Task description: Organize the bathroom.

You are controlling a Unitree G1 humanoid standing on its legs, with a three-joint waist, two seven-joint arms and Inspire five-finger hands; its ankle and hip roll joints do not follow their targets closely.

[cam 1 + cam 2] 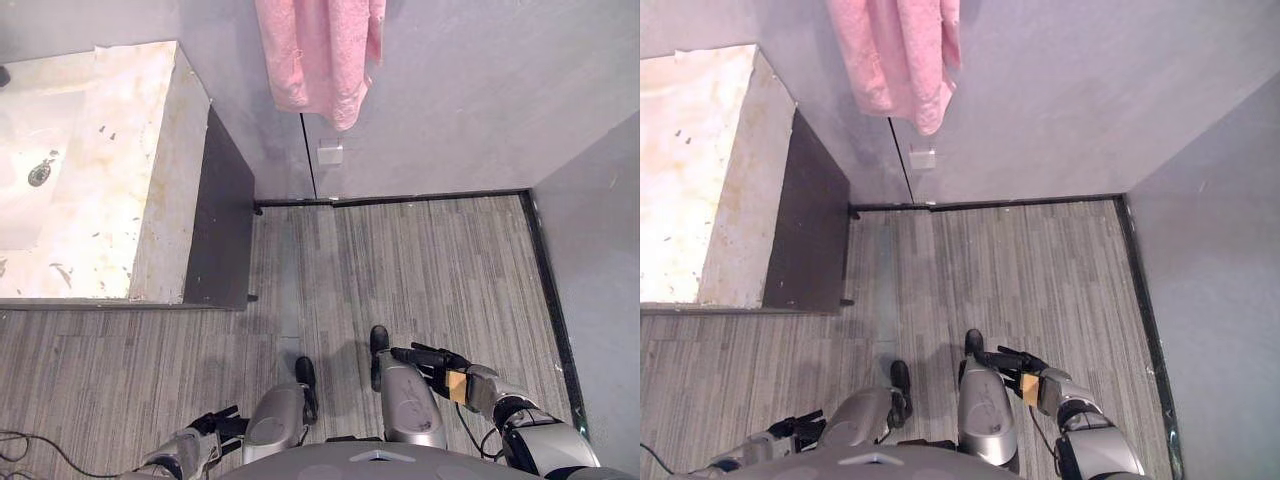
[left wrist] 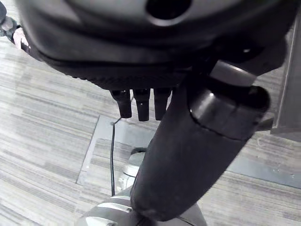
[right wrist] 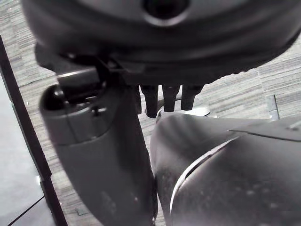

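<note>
Both arms hang low at the near edge. Left robot hand (image 1: 222, 420) sits at lower left, fingers (image 2: 141, 104) straight and relaxed in its wrist view — released, holding nothing. Right robot hand (image 1: 432, 358) sits at lower right, fingers (image 3: 170, 99) likewise extended and loose, empty.

Beneath and ahead — grey striped plank floor (image 1: 430, 270), running to a dark baseboard (image 1: 430, 198) at the far wall.

Left side, past the left robot hand: a pale stone-look desk (image 1: 150, 180) with a dark side panel (image 1: 225, 220); a white sink basin (image 1: 30, 170) is set into it, its drain (image 1: 40, 173) visible.

Farthest: pink towel (image 1: 320, 55) hanging against the grey wall (image 1: 480, 90), well apart from both hands. Just below it, a small white wall plate (image 1: 330, 152).
</note>
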